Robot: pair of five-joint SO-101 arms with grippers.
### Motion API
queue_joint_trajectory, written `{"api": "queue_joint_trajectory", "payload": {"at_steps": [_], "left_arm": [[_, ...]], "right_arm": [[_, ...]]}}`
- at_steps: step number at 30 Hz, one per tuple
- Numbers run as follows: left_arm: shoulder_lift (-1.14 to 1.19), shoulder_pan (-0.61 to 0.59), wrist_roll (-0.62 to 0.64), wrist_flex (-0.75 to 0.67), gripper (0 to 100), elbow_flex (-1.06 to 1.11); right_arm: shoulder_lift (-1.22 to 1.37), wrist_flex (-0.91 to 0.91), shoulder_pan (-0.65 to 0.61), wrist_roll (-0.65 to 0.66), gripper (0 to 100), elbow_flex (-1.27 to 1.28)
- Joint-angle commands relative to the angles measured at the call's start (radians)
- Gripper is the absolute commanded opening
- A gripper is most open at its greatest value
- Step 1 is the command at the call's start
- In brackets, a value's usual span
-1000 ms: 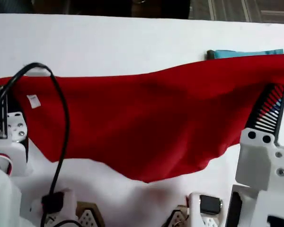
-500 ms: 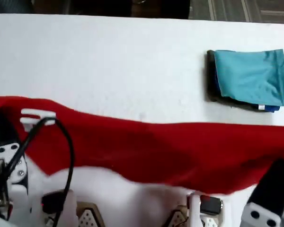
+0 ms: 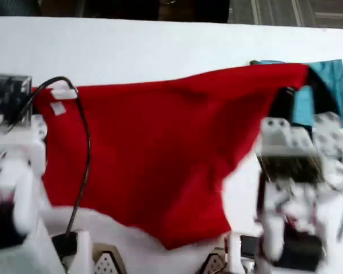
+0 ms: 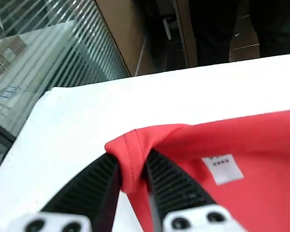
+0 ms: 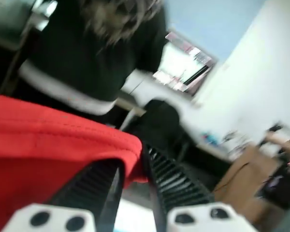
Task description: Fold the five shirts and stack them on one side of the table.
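Note:
A red shirt (image 3: 160, 154) hangs stretched between both arms above the white table (image 3: 160, 51), its lower edge drooping toward the near side. My left gripper (image 4: 133, 181) is shut on the shirt's corner (image 4: 135, 150), close to a white label (image 4: 222, 169); the high view has this arm at the left (image 3: 11, 142). My right gripper (image 5: 133, 169) is shut on the opposite red hem (image 5: 63, 140), raised at the right (image 3: 297, 91). A folded teal shirt (image 3: 331, 94) lies on a small stack at the far right, partly hidden behind the red cloth and the arm.
A black cable (image 3: 83, 148) loops from the left arm across the red cloth. The arm bases (image 3: 103, 260) stand at the near edge. Bare white table stretches along the far side.
Both arms swung the red shirt: it dropped low toward the near edge half a second ago, and now it is raised again and spread further back, covering part of the teal stack.

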Motion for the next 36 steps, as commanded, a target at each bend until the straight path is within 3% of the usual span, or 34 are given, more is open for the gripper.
{"api": "queue_joint_trajectory", "payload": {"at_steps": [1,5,9,15,21,36], "left_arm": [[0.048,0.017,0.002,-0.218,2,0.156],[0.229,0.057,-0.029,-0.328,2,0.173],[0.448,0.075,-0.034,-0.339,2,0.045],[0.749,0.069,-0.034,-0.276,2,-0.259],[0.971,0.035,-0.035,-0.14,2,-0.561],[1.456,0.002,-0.037,-0.106,2,-0.898]], "right_arm": [[0.001,-0.209,-0.042,0.009,1.8,0.192],[0.104,-0.337,-0.061,0.009,1.8,0.236],[0.303,-0.352,-0.059,0.009,1.8,0.13],[0.638,-0.331,-0.061,0.006,1.8,-0.155],[0.934,-0.148,-0.097,0.005,1.8,-0.486],[1.624,-0.074,-0.205,0.0,1.8,-0.916]]}}
